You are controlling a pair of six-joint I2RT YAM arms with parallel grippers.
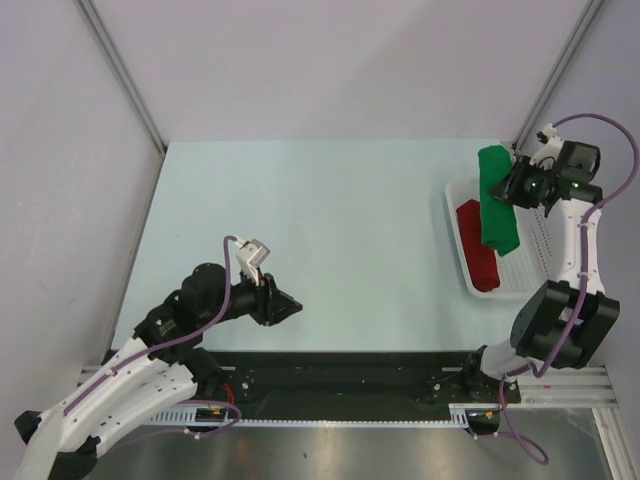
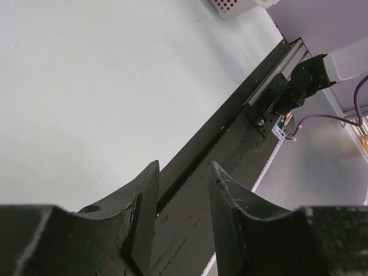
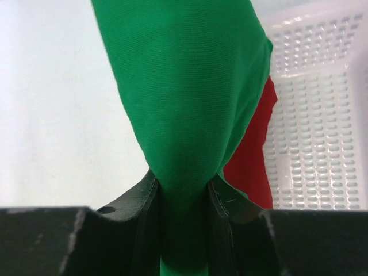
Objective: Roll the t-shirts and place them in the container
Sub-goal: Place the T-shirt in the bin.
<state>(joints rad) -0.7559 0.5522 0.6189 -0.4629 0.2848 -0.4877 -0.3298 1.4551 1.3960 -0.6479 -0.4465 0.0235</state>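
The green t-shirt [image 3: 184, 86] is bunched into a thick drooping fold and pinched between the two fingers of the right gripper [image 1: 512, 188], which is clenched on the cloth. In the right wrist view the fabric fills the gap between the jaws and fans out beyond them. The shirt hangs over the white mesh basket [image 1: 530, 250] at the table's far right, its lower end reaching down beside the red t-shirt [image 1: 478, 250], which lies as a compact roll along the basket's left side (whether green touches red is hard to tell).

The right arm rises steeply from its base at the near right, its wrist turned left over the basket. The left arm is folded near the near edge. The left gripper [image 2: 184, 178] points right, well above the table, with its jaws parted and nothing between them.

The table [image 1: 330, 220] is pale blue-white, with a black mounting rail [image 1: 350, 375] along its near edge and plain pale walls [image 1: 330, 60] around.
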